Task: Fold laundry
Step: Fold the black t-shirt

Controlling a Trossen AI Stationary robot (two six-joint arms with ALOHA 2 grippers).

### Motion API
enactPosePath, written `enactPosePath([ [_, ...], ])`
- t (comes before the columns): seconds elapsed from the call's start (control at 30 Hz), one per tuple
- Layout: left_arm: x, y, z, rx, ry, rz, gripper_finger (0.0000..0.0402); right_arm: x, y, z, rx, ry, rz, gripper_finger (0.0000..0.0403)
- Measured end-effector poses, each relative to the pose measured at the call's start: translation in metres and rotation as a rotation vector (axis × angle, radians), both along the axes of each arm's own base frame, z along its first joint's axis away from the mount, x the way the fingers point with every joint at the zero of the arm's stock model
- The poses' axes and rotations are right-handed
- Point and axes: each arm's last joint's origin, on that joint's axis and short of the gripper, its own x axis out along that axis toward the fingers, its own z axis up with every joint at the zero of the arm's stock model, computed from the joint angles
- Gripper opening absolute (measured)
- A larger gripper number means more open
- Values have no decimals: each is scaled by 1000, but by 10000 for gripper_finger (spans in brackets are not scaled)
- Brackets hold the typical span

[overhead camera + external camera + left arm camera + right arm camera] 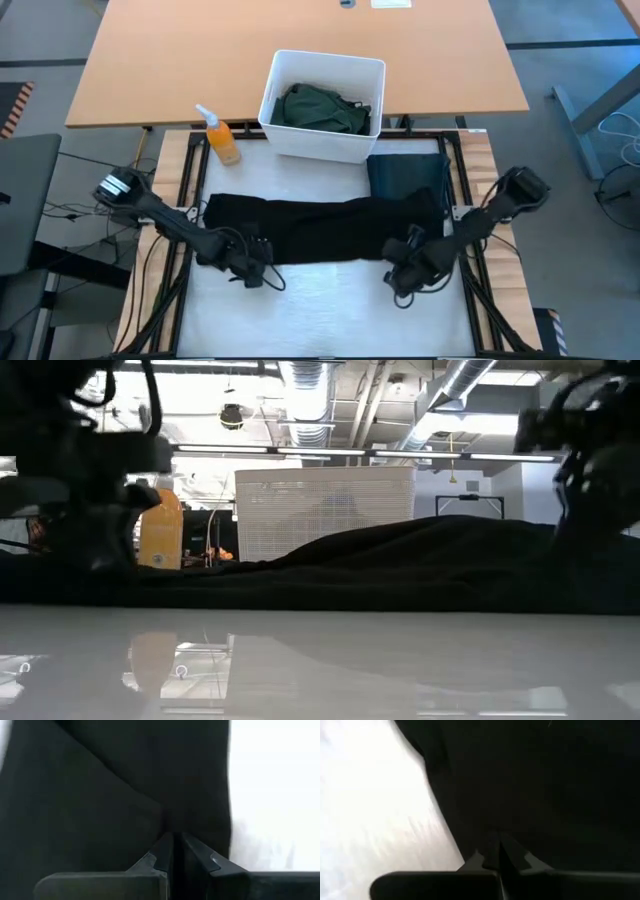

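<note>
The white surface point(330, 300) fills the middle of the high view, and behind it, at twelve o'clock, stands a big brown wooden surface point(300, 50). A long black garment point(320, 230) lies flat across the white surface from nine o'clock to three o'clock (it looks like trousers laid sideways). In the low view it shows as a low dark hump point(400, 560) running across the whole picture.

The white bin point(322, 105) sits at twelve o'clock, right behind the black garment, and a dark green garment point(322, 108) is bunched up inside it. A dark folded garment point(405, 175) lies at about two o'clock, just beside the bin and touching the far edge of the long black one.

The left gripper point(252, 268) is at about eight o'clock, at the near edge of the black garment. In the left wrist view its fingers point(162, 855) are pressed together on the black cloth point(100, 795), pinching its edge. The right gripper point(405, 275) is at about four o'clock, at the same near edge. In the right wrist view its fingers point(490, 855) are closed on the black cloth point(545, 785) too.

An orange bottle point(222, 138) with a white top stands at about eleven o'clock, just beside the bin.
</note>
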Motion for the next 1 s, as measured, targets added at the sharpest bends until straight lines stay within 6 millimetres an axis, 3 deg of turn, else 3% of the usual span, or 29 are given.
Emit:
enactPosePath([
  [0.23,1,-3,-9,-27,35,29,1,8,6,-27,34,92,-7,16],
  [0.4,-1,-8,-9,-53,31,18,1,9,23,-30,186,102,30,11],
  [0.63,-10,-30,-10,-239,123,-104,1,-21,57,-14,441,104,5,18],
  [0.8,-19,-44,-9,-343,179,-102,2,-40,77,10,653,42,-15,23],
  [0.9,-24,-52,-8,-390,205,-105,2,-50,83,23,732,-4,-27,29],
  [1.0,-28,-56,-8,-395,218,-111,2,-56,77,32,681,-90,-45,28],
])
